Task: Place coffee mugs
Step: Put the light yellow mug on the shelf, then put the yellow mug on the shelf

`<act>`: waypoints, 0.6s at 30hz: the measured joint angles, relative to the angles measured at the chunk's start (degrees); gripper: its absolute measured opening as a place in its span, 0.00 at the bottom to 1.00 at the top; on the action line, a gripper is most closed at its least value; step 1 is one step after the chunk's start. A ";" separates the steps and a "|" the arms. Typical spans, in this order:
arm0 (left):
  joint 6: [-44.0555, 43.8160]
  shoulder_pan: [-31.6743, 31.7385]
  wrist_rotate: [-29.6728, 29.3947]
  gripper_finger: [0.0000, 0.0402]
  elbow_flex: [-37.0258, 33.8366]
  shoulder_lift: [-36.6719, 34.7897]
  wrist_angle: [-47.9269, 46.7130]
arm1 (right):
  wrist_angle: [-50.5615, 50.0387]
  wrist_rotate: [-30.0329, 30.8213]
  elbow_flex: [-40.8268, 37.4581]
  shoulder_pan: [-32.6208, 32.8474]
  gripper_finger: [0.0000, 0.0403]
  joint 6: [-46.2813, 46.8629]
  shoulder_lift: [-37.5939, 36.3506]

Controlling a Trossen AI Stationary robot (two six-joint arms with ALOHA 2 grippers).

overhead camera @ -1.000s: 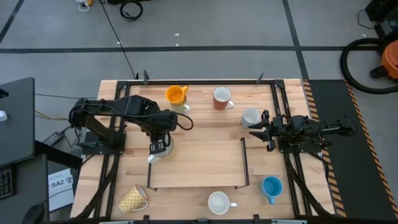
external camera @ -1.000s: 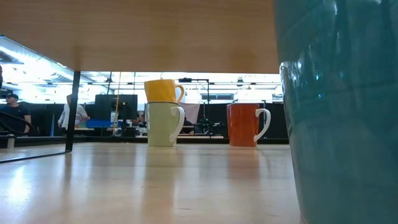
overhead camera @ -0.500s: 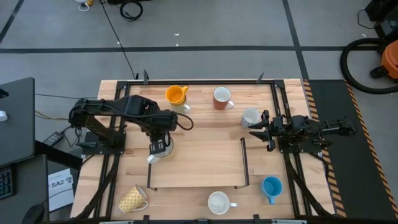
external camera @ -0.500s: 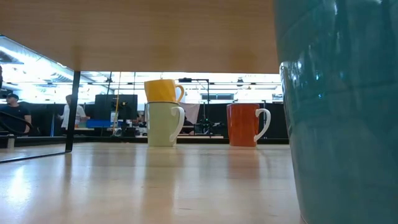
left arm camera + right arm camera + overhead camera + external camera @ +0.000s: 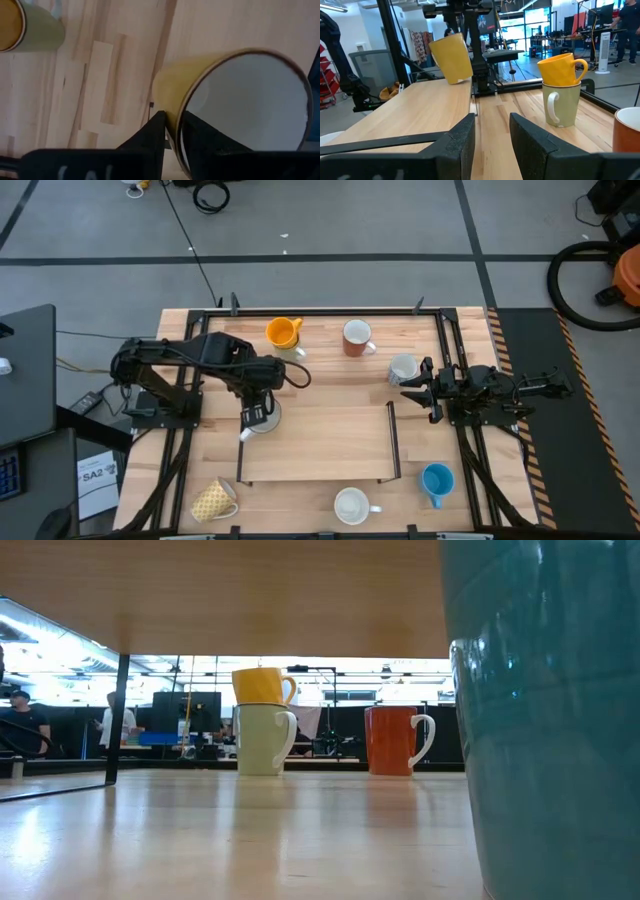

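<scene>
My left gripper (image 5: 257, 416) (image 5: 173, 119) is shut on a yellow mug with a white inside (image 5: 240, 95), over the left end of the raised wooden board (image 5: 320, 442). The right wrist view shows this mug (image 5: 451, 59) tilted. An orange mug (image 5: 283, 332) sits stacked on a pale green mug (image 5: 560, 104) at the far side. A reddish-brown mug (image 5: 356, 338) stands beside them. My right gripper (image 5: 412, 388) (image 5: 492, 135) is open by a whitish mug (image 5: 403, 367), touching nothing. A blue mug and a white mug stand along the near edge, and a yellow patterned mug lies on its side there. My left gripper pinches the yellow mug's wall at the rim (image 5: 179, 106), one finger (image 5: 155, 135) outside and the other finger (image 5: 200, 135) inside. The arm comes at it from above. The mug is tilted with the edge of its base down at the board.
The raised board on thin black legs (image 5: 120, 720) fills the table's middle. Black frame rails (image 5: 450, 360) run along the table's left, right and far sides. In the low view the blue mug (image 5: 540, 720) stands close on the right. People are in the room beyond.
</scene>
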 joint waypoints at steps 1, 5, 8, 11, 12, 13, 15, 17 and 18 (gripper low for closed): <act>-0.01 0.00 0.02 0.17 0.00 0.00 0.02 | 0.00 0.00 0.00 0.00 0.32 0.01 0.00; -0.01 0.00 0.04 0.18 0.00 0.01 0.01 | 0.00 0.00 0.00 -0.01 0.32 0.01 0.00; -0.01 0.00 0.16 0.18 0.00 0.01 0.02 | 0.00 0.00 0.00 0.00 0.32 0.01 -0.01; -0.01 -0.02 0.14 0.18 0.00 -0.01 0.02 | 0.00 0.00 0.00 -0.01 0.32 0.01 0.00; -0.01 -0.02 0.13 0.18 0.00 0.01 -0.01 | 0.00 0.00 0.00 0.00 0.32 0.00 -0.02; -0.01 -0.02 0.13 0.18 0.00 0.01 0.00 | 0.00 0.00 0.00 -0.01 0.32 0.01 0.00; -0.03 0.00 0.10 0.18 0.00 0.01 0.02 | 0.00 0.00 0.00 0.01 0.32 0.01 0.00; -0.03 -0.01 -0.02 0.20 0.00 -0.01 0.02 | 0.00 0.00 0.00 0.01 0.32 0.01 -0.02; -0.03 -0.02 -0.42 0.21 0.00 0.01 0.02 | 0.00 0.00 0.00 0.00 0.32 0.01 0.00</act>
